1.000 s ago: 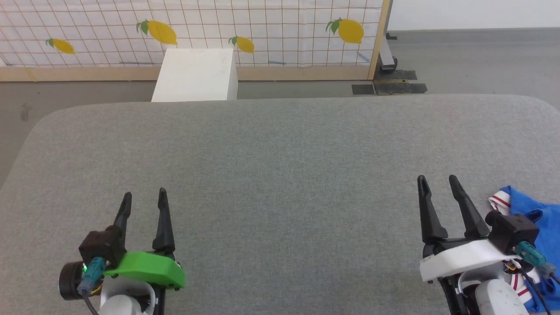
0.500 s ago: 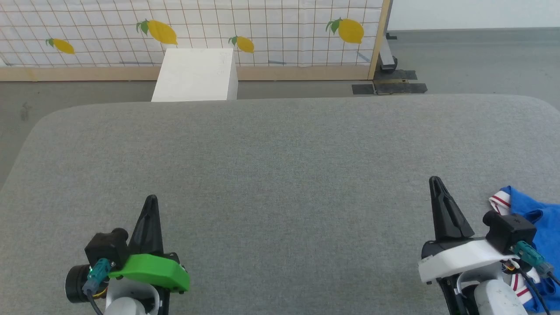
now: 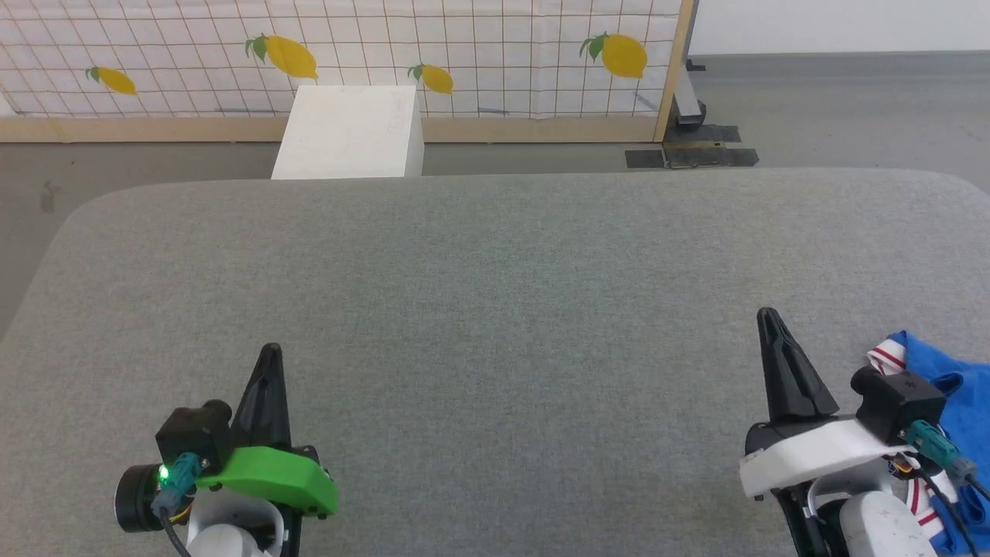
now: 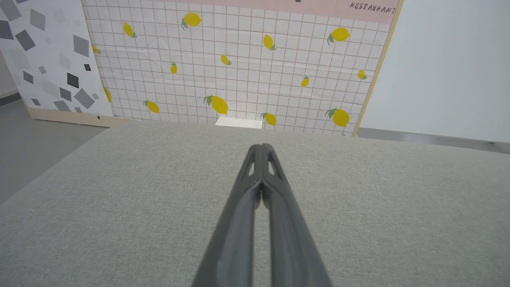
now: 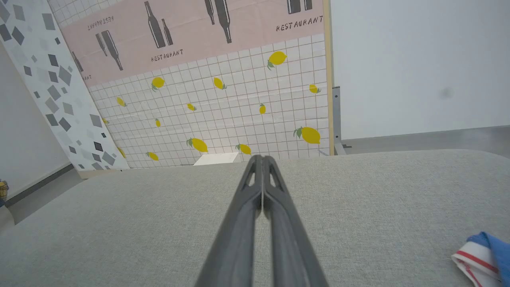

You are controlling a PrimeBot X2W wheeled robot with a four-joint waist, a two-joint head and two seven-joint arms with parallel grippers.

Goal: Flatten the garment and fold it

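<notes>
The garment (image 3: 947,394) is a bunched royal-blue shirt with red-and-white striped trim, lying at the near right edge of the grey padded table (image 3: 495,278), partly hidden behind my right wrist. Its striped cuff (image 5: 474,261) peeks into the lower right of the right wrist view. My right gripper (image 3: 767,317) hovers just left of it, shut on nothing, fingers pressed together (image 5: 261,159). My left gripper (image 3: 271,352) is at the near left over bare table, also shut and empty (image 4: 261,147).
A white box (image 3: 352,131) stands on the floor beyond the table's far edge. Behind it is a lemon-patterned partition (image 3: 464,54) with a wooden frame. Grey floor surrounds the table on the left and far right.
Both grippers have gone from open to shut, with nothing between the fingers. The head view has shifted very slightly; the garment lies as before.
</notes>
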